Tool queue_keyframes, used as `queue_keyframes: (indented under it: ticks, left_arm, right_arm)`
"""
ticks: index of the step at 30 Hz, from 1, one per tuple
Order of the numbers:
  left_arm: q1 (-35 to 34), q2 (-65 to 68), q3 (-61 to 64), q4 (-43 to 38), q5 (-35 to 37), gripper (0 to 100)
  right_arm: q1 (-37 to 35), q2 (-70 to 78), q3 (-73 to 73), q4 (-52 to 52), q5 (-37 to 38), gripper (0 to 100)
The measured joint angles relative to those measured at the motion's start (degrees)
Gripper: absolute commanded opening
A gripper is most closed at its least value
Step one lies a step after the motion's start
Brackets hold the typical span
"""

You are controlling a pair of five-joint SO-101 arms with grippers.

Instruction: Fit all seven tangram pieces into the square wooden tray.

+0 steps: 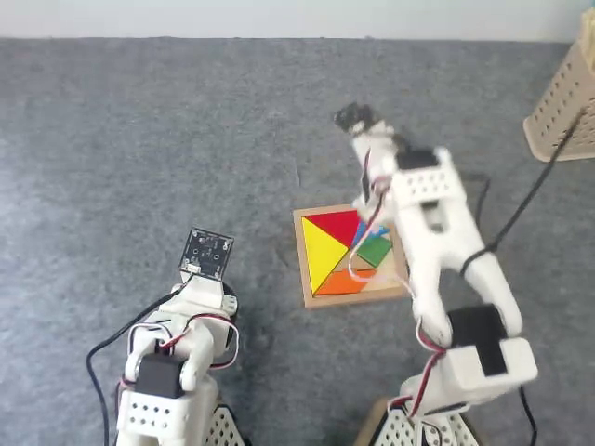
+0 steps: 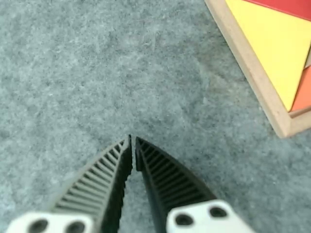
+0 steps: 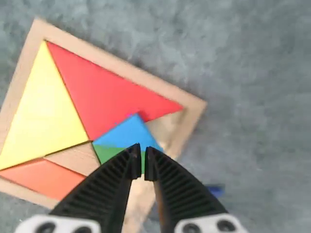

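Grey felt surface (image 1: 139, 121); right gripper (image 3: 142, 150) closed above tray (image 3: 194, 106).

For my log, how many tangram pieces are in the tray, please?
5: yellow triangle beside red triangle, blue piece and green piece central, orange piece along the tray edge; the right tool may hide more.

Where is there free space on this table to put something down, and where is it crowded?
Free: the wide grey mat left of and beyond the wooden tray, and the strip between the tray and the left gripper. Crowded: over the tray, where the right gripper hangs.
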Motion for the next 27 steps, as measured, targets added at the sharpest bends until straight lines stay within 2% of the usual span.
queue_keyframes:
  ticks: [5,23,27]
  left_arm:
    - [0.00,0.00,0.00,0.00,0.00,1]
    - [0.00,0.00,0.00,0.00,0.00,1]
    - [0.00,0.00,0.00,0.00,0.00,1]
  right_arm:
    - [-0.44,-0.53,8.00,-3.87,-0.44,0.6]
    - [0.09,1.76,7.30,-8.09,-0.44,0.6]
    - [2.64,4.13,3.87,-8.09,-0.44,0.6]
